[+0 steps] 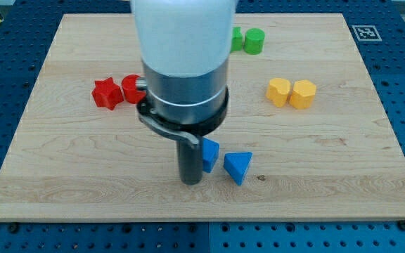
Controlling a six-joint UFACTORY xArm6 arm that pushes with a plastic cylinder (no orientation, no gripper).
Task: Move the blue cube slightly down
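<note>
The blue cube [210,154] sits on the wooden board [315,161] below the view's middle, partly hidden behind my rod. My tip [190,181] rests on the board just left of the cube and a little below it, touching or nearly touching it. A blue triangular block [238,166] lies just right of the cube, a small gap between them.
A red star-shaped block [107,93] and a red cylinder [131,88] lie at the left, the cylinder partly hidden by the arm. Two green blocks [253,41] are at the top. A yellow heart-shaped block [278,91] and a yellow hexagonal block [303,93] are at the right.
</note>
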